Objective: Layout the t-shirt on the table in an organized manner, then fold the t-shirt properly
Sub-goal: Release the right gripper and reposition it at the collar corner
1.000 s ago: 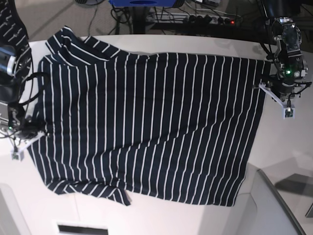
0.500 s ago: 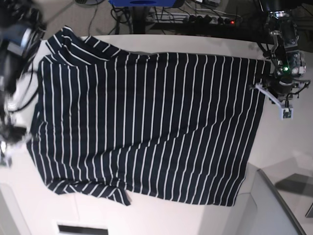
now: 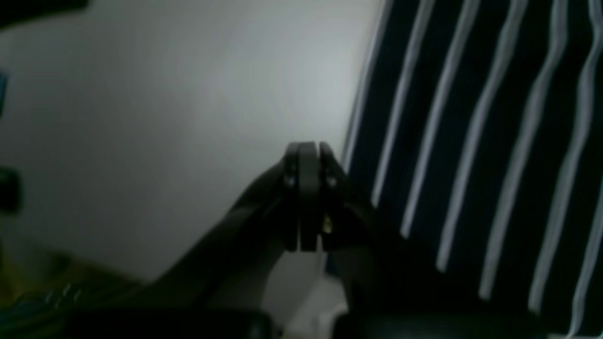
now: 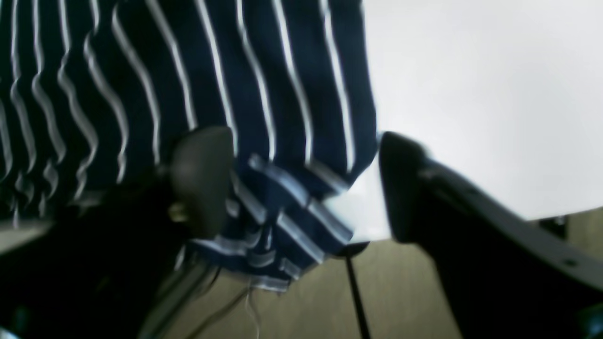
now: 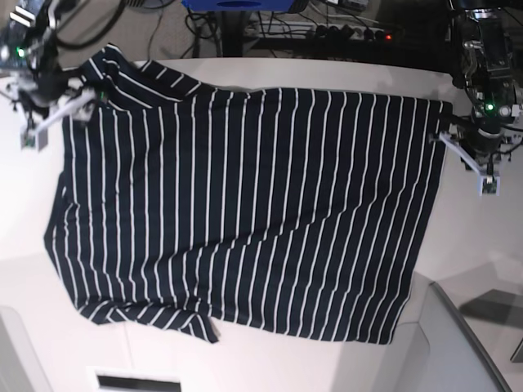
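The dark navy t-shirt (image 5: 245, 204) with thin white stripes lies spread flat across the white table (image 5: 482, 237). My right gripper (image 5: 78, 102) is at the shirt's far left sleeve (image 4: 282, 197). It is open, its fingers (image 4: 202, 179) straddling the sleeve's hem where the sleeve droops over the table edge. My left gripper (image 5: 448, 129) sits at the far right corner of the shirt. In the left wrist view it (image 3: 304, 197) is shut, with the striped edge (image 3: 471, 141) just to its right and white table to its left.
Behind the table's far edge the floor holds cables and a power strip (image 5: 351, 33) beside a blue object (image 5: 237, 4). A grey panel (image 5: 466, 335) stands at the near right corner. The right wrist view shows tan floor (image 4: 377, 292) below the table edge.
My right arm swung from the shirt's near left side up to the far left sleeve, and its jaws opened. The left arm drifted slightly and stays shut. The shirt's left edge settled.
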